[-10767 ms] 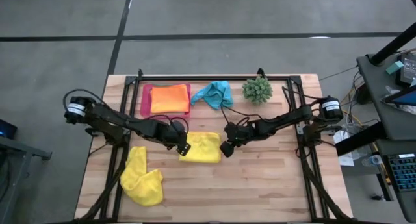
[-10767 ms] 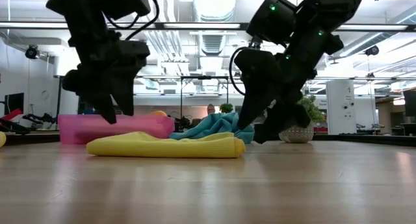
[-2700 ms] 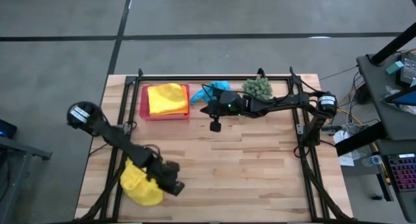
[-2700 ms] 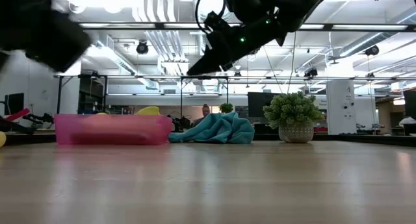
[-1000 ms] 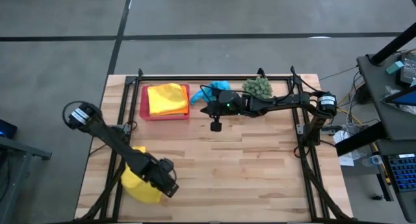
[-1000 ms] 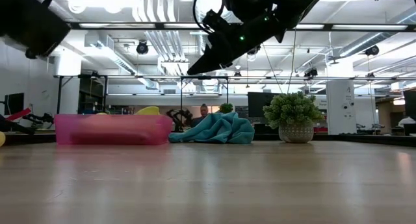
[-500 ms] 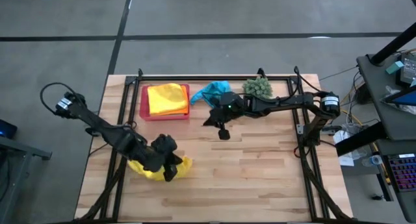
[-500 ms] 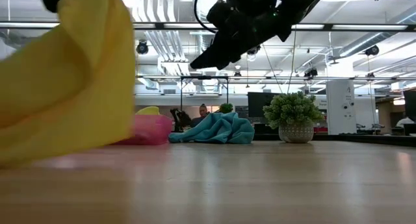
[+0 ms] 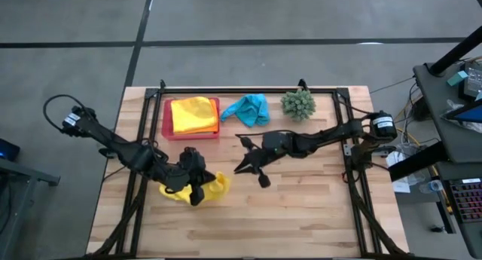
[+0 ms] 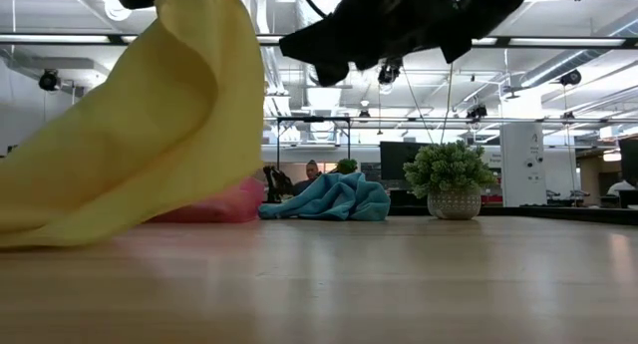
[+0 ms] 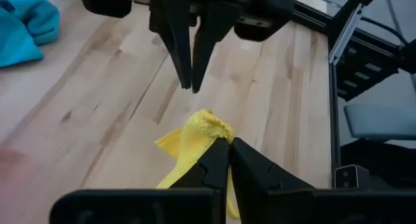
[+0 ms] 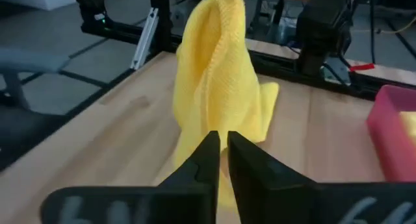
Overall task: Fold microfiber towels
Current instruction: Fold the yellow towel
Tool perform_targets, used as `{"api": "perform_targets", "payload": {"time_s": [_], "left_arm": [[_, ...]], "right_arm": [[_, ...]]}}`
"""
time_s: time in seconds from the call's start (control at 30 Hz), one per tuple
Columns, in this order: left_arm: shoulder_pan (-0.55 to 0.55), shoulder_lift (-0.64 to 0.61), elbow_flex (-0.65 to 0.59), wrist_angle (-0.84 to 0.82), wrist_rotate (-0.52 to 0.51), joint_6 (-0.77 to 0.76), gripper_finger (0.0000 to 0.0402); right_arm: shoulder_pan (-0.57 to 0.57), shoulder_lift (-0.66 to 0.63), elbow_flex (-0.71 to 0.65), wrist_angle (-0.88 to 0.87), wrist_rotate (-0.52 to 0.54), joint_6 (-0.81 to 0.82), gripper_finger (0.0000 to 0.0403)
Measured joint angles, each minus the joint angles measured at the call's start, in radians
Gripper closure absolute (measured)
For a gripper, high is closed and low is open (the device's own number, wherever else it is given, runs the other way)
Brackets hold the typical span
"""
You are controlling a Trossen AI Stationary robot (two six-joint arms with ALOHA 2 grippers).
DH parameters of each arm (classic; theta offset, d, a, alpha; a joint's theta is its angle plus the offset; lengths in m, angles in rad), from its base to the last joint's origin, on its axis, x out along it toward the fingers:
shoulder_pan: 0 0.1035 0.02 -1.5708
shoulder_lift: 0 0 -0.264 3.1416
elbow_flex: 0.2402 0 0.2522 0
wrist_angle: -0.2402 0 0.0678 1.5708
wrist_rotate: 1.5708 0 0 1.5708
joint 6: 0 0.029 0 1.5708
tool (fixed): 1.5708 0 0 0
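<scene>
Lifting a yellow towel off the table's left front, the left gripper is clamped on its corner. Behind lie a pink tray, a turquoise towel and a plant ball. Just right, the right gripper hovers closed, empty.

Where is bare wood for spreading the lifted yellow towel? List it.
Bare wood: the near strip below the yellow towel and right gripper, and the right half below the plant. Crowded: the far edge, with the pink tray and turquoise towel.
</scene>
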Motion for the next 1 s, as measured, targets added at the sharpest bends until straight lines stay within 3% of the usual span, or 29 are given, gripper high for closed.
{"api": "perform_targets", "payload": {"time_s": [0.43, 0.63, 0.8, 1.0], "left_arm": [[0.0, 0.029, -0.001, 0.002, 0.001, -0.016, 0.0402], [0.0, 0.029, -0.001, 0.012, 0.0, -0.016, 0.0402], [0.0, 0.029, -0.001, 0.026, -0.002, -0.016, 0.0402], [0.0, 0.029, -0.002, 0.026, -0.007, -0.01, 0.0402]], "right_arm": [[0.035, 0.041, 0.019, -0.01, 0.0, 0.084, 0.021], [0.044, 0.129, 0.019, 0.113, 0.002, 0.101, 0.0171], [0.042, 0.179, 0.05, 0.145, 0.004, 0.128, 0.0194], [0.044, 0.204, 0.085, 0.137, 0.002, 0.093, 0.0326]]}}
